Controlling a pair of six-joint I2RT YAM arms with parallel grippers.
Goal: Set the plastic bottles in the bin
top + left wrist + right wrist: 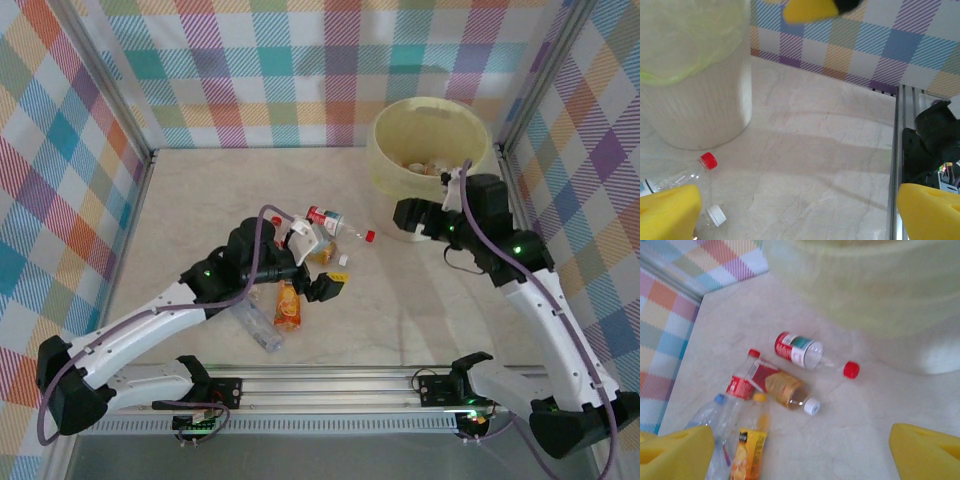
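Over the plastic bottles (289, 306) clustered near centre | left gripper (318, 268) spread wide, empty; right gripper (405, 213) likewise open beside the bin (390, 165) | advice: settle onto one bottle's body (not its neck); pinch across its width; lift clear

Left arm (140, 320) extended forward and inward, left end effector (795, 202) with yellow pads (667, 212) spread wide, nothing held; right arm (550, 310) bent at elbow, right end effector (795, 450) pointing leftward, likewise spread and empty.
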